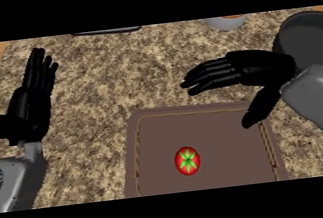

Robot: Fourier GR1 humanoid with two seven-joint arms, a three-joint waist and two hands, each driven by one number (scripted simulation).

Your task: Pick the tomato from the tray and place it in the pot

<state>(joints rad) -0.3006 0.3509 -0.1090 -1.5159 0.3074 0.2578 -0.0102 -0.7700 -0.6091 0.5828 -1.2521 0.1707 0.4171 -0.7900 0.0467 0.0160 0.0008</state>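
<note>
- The small red tomato with green top (187,160) lies free on the flat brown rectangular tray (146,133).
- The black right hand (244,71) hovers above the tray's far edge, fingers relaxed and holding nothing; it should lower straight over the tomato.
- The dark grey round pot (312,38) waits at right.
- The black left hand (33,98) rests open at left.

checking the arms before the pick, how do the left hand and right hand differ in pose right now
The left hand stands at the view's left with its fingers straight and pointing up, resting over bare counter. The right hand lies sideways above the tray, its fingers relaxed and pointing left, thumb hanging down over the tray's far right corner. The right is nearer the tomato. Both are black, open and hold nothing.
</note>
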